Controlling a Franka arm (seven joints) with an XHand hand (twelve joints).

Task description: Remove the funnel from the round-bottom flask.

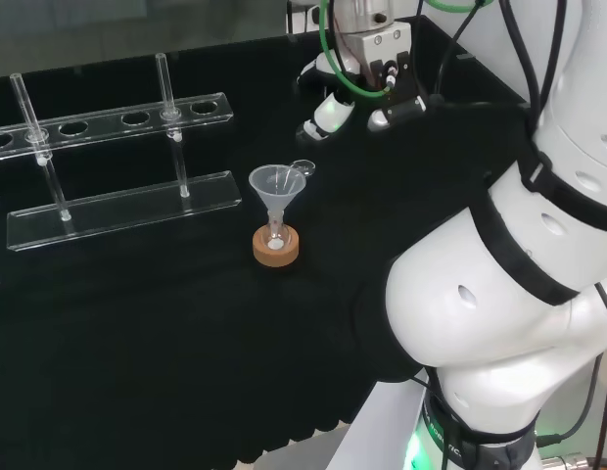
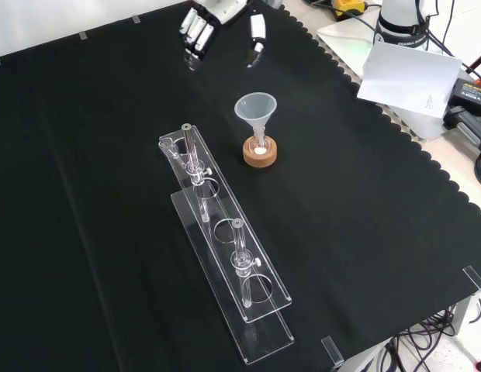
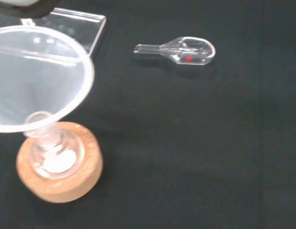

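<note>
Funnel (image 3: 36, 78) upright in flask (image 3: 52, 152) on cork stand (image 3: 67, 181) | hand (image 1: 357, 93) well apart, up-right in head view | fingers (image 2: 195, 32) relaxed, empty

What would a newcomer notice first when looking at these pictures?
Probably the clear funnel, standing upright in a small round-bottom flask on a cork ring near the middle of the black cloth. Next, the robot hand hovers above the cloth beyond the funnel at the front view's top, touching nothing. A long clear rack holding upright tubes lies in front of the funnel in the front view.
</note>
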